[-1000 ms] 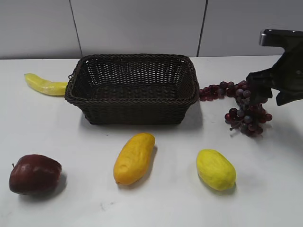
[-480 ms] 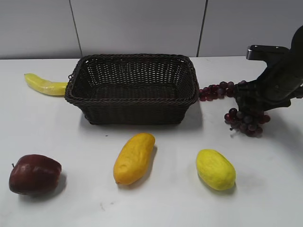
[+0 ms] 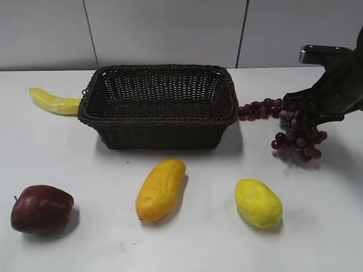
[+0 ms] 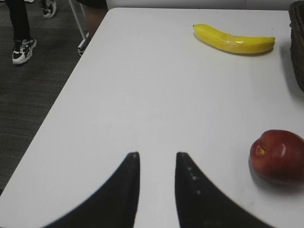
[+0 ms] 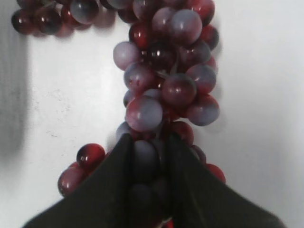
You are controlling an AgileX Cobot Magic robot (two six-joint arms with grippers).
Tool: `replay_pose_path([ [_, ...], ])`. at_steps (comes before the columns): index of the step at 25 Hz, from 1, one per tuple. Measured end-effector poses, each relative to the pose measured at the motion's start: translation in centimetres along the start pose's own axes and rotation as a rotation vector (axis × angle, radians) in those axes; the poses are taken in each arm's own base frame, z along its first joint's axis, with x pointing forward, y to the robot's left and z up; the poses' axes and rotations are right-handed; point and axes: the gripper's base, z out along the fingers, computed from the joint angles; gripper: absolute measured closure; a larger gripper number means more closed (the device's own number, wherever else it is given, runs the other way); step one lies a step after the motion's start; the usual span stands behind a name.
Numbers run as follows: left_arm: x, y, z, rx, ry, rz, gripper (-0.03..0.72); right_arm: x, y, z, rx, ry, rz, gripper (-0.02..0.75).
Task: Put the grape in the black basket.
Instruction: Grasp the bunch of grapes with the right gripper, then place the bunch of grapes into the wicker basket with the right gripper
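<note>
The grape bunch, dark red and purple, lies on the white table right of the black basket, with a strand trailing toward the basket's right end. My right gripper begins to lift the bunch. In the right wrist view its fingers are shut on grapes at the near end of the bunch. The basket is empty. My left gripper is open and empty above bare table and does not show in the exterior view. The basket's edge shows at the far right of the left wrist view.
A yellow banana lies left of the basket, also in the left wrist view. A dark red apple sits front left. An orange fruit and a yellow fruit lie in front. The table's left edge drops to the floor.
My right gripper came down and left onto the grape bunch, then shifted slightly right, and the bunch shifted with it. The other fruits and the basket have not moved.
</note>
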Motion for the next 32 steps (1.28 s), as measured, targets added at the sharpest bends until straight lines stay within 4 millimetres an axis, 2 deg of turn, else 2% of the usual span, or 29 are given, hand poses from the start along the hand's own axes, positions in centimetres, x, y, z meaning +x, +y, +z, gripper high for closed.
replay_pose_path([
  [7, 0.0, 0.0, 0.0, 0.0, 0.0, 0.0, 0.46, -2.1, 0.6, -6.6, -0.02, -0.099, -0.021, 0.585],
  [14, 0.0, 0.0, 0.0, 0.0, 0.0, 0.0, 0.46, -5.5, 1.5, -13.8, -0.039, -0.176, -0.09, 0.587],
  [17, 0.0, 0.0, 0.0, 0.0, 0.0, 0.0, 0.46, -6.9, 2.8, -16.7, -0.057, -0.21, -0.138, 0.587],
  [20, 0.0, 0.0, 0.0, 0.0, 0.0, 0.0, 0.46, -7.8, 4.9, -19.2, -0.092, -0.265, -0.199, 0.587],
  [24, 0.0, 0.0, 0.0, 0.0, 0.0, 0.0, 0.46, -8.3, 8.5, -21.6, -0.157, -0.334, -0.279, 0.596],
  [27, 0.0, 0.0, 0.0, 0.0, 0.0, 0.0, 0.46, -8.2, 11.1, -22.3, -0.204, -0.359, -0.333, 0.596],
  [32, 0.0, 0.0, 0.0, 0.0, 0.0, 0.0, 0.46, -8.0, 14.2, -21.6, -0.289, -0.384, -0.363, 0.596],
])
